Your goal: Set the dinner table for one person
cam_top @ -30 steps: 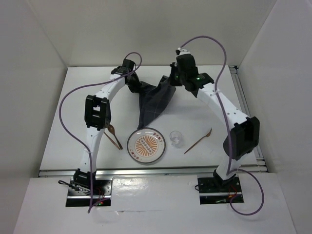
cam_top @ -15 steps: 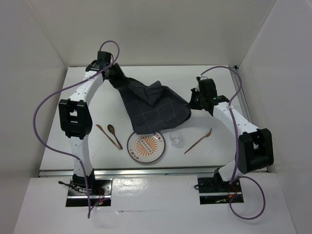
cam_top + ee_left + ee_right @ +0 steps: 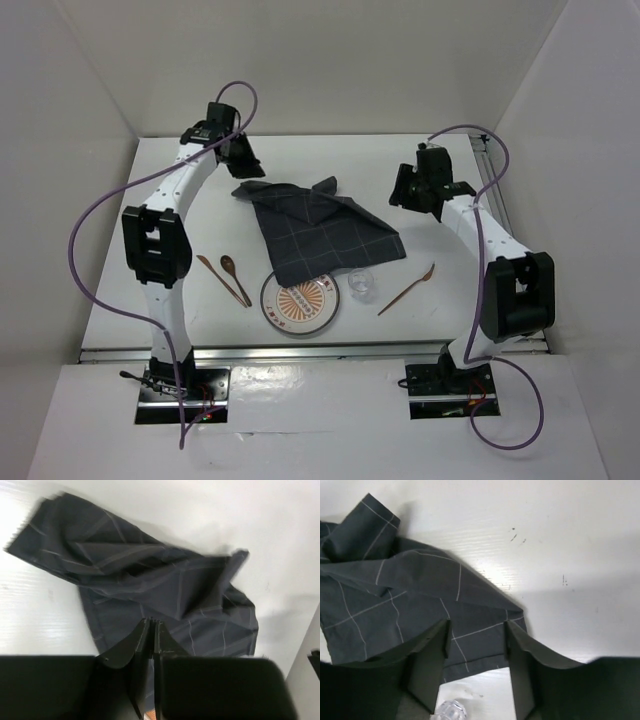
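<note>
The dark navy grid-lined cloth (image 3: 322, 233) lies spread and rumpled on the white dinner table (image 3: 180, 230), its near edge over the far rim of the patterned plate (image 3: 300, 305). My left gripper (image 3: 249, 164) hovers above the cloth's far left corner, jaws closed together with nothing between them (image 3: 151, 622). In the left wrist view the cloth (image 3: 165, 585) lies loose below. My right gripper (image 3: 398, 193) hangs above the cloth's right corner, and the right wrist view shows it (image 3: 477, 630) open over the cloth (image 3: 395, 595).
A small clear glass (image 3: 361, 284) stands right of the plate and shows again as the glass (image 3: 451, 711) under my right fingers. A wooden fork (image 3: 407, 288) lies right of it. Two wooden utensils (image 3: 233, 278) lie left of the plate. White walls enclose the table.
The cloth, held up between both grippers a second ago, has dropped and spread flat over the table. Both grippers let go; the left has closed again, the right is wider open.
</note>
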Robot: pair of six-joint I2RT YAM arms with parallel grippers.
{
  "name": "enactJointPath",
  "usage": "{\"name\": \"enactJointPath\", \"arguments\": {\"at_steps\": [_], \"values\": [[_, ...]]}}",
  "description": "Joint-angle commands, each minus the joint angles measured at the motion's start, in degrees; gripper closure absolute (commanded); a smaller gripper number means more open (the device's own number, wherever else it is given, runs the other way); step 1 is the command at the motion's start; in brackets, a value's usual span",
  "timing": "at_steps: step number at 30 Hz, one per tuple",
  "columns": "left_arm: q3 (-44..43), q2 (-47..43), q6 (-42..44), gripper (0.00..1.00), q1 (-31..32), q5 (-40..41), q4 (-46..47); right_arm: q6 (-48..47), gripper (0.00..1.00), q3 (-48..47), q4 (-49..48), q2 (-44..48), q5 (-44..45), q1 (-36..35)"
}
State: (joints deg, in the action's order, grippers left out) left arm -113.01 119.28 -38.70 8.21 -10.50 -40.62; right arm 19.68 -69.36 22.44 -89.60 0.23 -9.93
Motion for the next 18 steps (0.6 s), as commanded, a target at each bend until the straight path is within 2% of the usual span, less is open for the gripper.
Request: {"name": "enactJointPath", "arguments": {"at_steps": [1, 2, 3, 5, 6, 7, 8, 10, 13, 18], "values": [[-5.36, 1.71, 4.42, 0.84, 5.75, -4.61, -2.34, 0.44, 0.47, -2.44, 3.04, 1.10, -1.45, 0.88], [-8.77, 3.31, 4.42, 0.82, 6.81, -5.40, -3.31, 0.44, 0.50, -2.97, 3.92, 0.40, -1.46, 0.88], [-9.94, 4.72, 4.42, 0.63, 7.69, -6.28, -3.32, 0.44, 0.56, -2.97, 4.63, 0.39, -1.46, 0.88], [-12.48, 8.23, 2.85, 0.38, 9.72, -7.78, -3.93, -0.25, 0.54, -2.97, 5.34, 0.39, -3.74, 0.88], [-13.11, 9.29, 2.84, 0.28, 9.72, -8.48, -3.94, -0.26, 0.47, -2.45, 5.86, 0.39, -3.75, 0.88], [-13.89, 10.26, 2.23, 0.19, 10.68, -8.48, -3.94, -1.82, 0.25, -2.44, 7.60, -0.48, -4.44, 0.88], [-14.60, 11.22, 2.22, 0.10, 11.47, -9.27, -3.24, -2.45, 0.18, -2.44, 8.58, -1.18, -4.45, 0.88], [-17.93, 14.65, 2.22, 0.05, 12.26, -9.27, -3.24, -2.98, 0.12, -2.44, 10.60, -2.59, -3.93, 0.88], [-22.77, 19.30, 2.22, 0.05, 13.67, -7.08, -3.24, -4.12, 0.12, -2.44, 12.63, -5.05, -2.43, 0.35], [-24.01, 21.34, 2.75, 0.07, 14.20, -2.25, -2.62, -3.25, 0.17, -1.22, 14.13, -9.44, 0.91, -1.49]]}}
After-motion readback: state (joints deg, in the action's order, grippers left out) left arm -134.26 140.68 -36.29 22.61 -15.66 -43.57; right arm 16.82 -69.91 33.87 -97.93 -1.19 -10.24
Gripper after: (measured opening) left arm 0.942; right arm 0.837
